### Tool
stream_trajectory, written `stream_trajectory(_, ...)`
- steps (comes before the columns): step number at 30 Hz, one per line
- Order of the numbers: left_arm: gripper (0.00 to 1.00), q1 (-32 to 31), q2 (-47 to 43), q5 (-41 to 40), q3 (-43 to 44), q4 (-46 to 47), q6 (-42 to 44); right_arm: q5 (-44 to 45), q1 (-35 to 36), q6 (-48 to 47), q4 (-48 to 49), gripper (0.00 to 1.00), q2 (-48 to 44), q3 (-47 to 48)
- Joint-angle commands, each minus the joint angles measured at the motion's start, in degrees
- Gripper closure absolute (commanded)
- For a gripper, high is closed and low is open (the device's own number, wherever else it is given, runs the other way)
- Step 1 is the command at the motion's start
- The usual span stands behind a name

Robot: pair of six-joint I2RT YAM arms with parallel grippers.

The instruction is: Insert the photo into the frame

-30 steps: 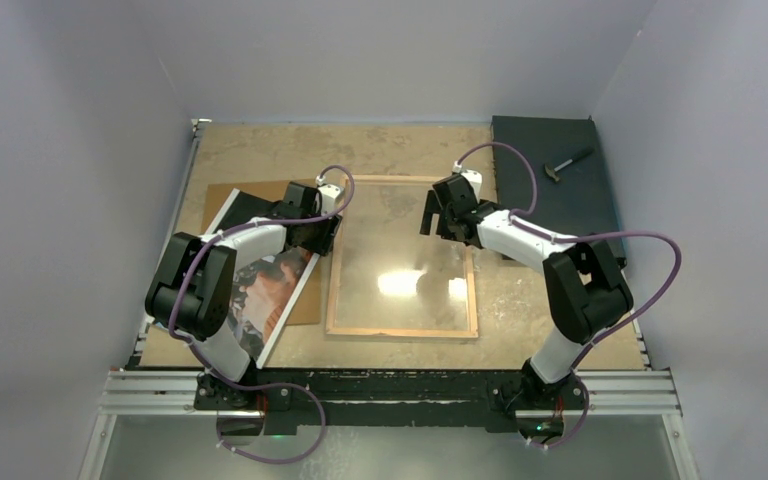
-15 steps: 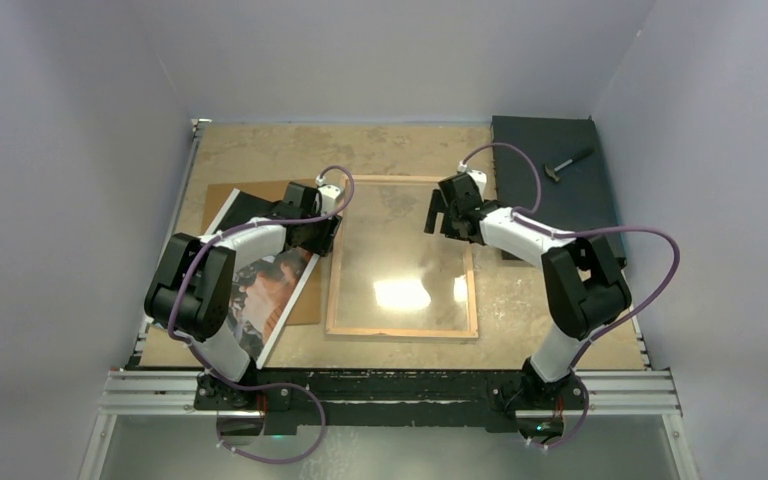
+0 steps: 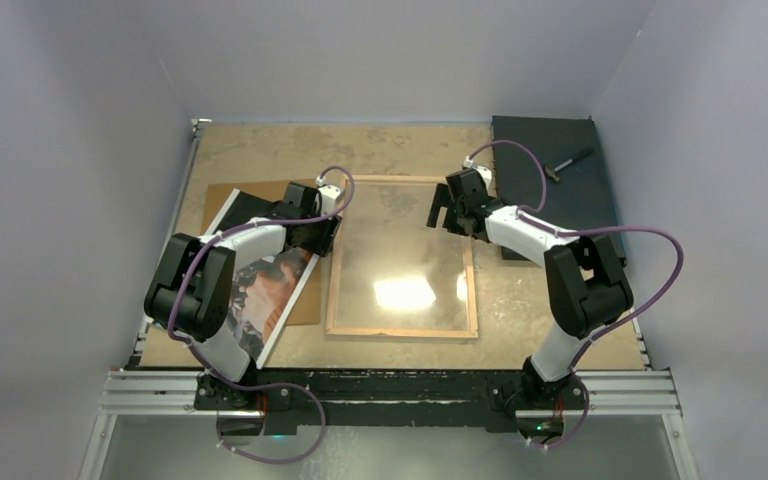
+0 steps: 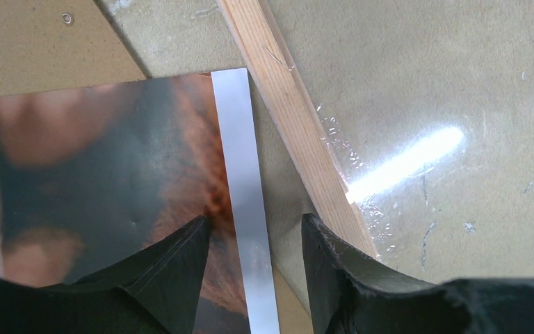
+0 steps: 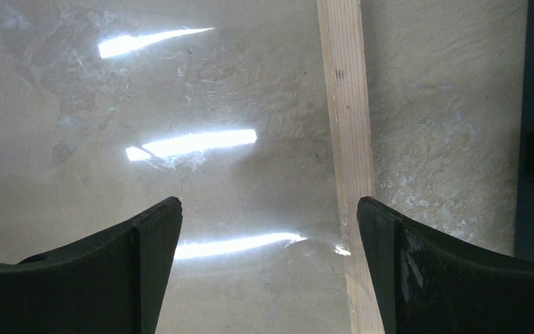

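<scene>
Count: one glossy white-bordered rectangular photo (image 3: 272, 288) by the table's (image 3: 260, 150) left edge, one wood-edged rectangular frame (image 3: 402, 329) centred. Left gripper (image 4: 254, 226) half-spread astride photo border; right gripper (image 5: 270, 209) wide, empty.

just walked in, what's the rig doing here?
Two arms are putting a photo into a frame. The left gripper sits low at the photo's edge nearest the frame, fingers part open astride its white border, no grip visible. The frame lies flat beside it, empty. The right gripper hovers wide open over the frame's right rail.
</scene>
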Motion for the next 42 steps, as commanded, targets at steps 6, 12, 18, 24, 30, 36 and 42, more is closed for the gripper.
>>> stream_trajectory(6, 0.50, 0.24, -2.34, 0.59, 0.07, 0.27, 0.57, -2.97, -1.62, 0.31, 2.12, 0.03, -0.11, -1.72)
stream_trajectory(12, 0.51, 0.22, -2.42, 0.59, -0.02, 0.37, 0.67, -4.92, -1.82, 0.74, 3.12, 0.05, 0.28, -2.74)
stream_trajectory(18, 0.51, 0.25, -2.51, 0.68, -0.03, 0.44, 0.73, -7.11, -1.83, 1.24, 4.25, 0.06, 0.68, -3.40)
stream_trajectory(24, 0.51, 0.26, -2.35, 0.85, -0.11, 0.69, 0.73, -9.55, -1.84, 1.89, 5.76, 0.08, 0.92, -3.91)
stream_trajectory(30, 0.51, 0.26, -2.34, 1.09, -0.09, 0.63, 0.75, -11.27, -1.84, 2.03, 6.17, 0.10, 2.01, -2.92)
stream_trajectory(36, 0.51, 0.26, -2.25, 1.20, 0.15, 0.68, 0.73, -11.06, -1.84, 2.02, 5.71, 0.10, 2.22, -2.04)
stream_trajectory(42, 0.51, 0.26, -2.42, 1.05, 0.63, 0.27, 0.75, -8.67, -1.83, 1.24, 3.43, 0.10, 1.74, -1.21)
